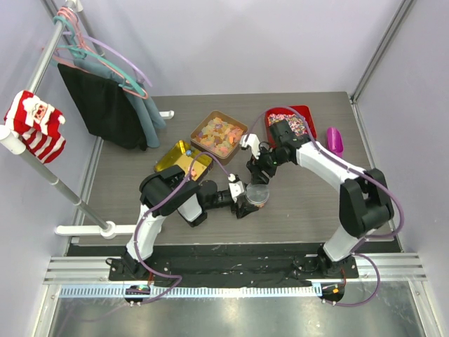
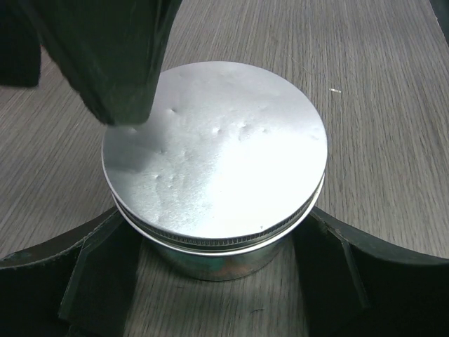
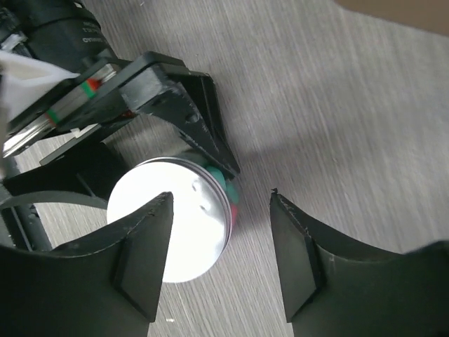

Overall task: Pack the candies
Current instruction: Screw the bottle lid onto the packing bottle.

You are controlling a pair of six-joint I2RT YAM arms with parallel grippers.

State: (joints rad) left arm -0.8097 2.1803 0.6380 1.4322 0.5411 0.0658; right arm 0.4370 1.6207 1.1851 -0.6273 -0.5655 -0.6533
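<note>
A clear round jar (image 2: 210, 261) with a silver lid (image 2: 217, 154) stands on the table, and my left gripper (image 2: 216, 235) is shut on its body, one finger on each side. Green and red candies (image 3: 229, 194) show through the jar wall under the lid (image 3: 189, 225). My right gripper (image 3: 221, 198) hovers just above the jar, open, with nothing between its fingers. One of its fingers (image 2: 112, 63) hangs over the lid's far left edge. From above, the jar (image 1: 257, 196) sits mid-table between the left gripper (image 1: 245, 200) and the right gripper (image 1: 261, 172).
A brown tray (image 1: 201, 121) of pale orange gummies, a red tray (image 1: 306, 110) of speckled sweets and a gold tin (image 1: 168, 160) stand behind the jar. A pink scoop (image 1: 334, 140) lies at the right. Clothes hang on a rack (image 1: 105, 98) at the back left.
</note>
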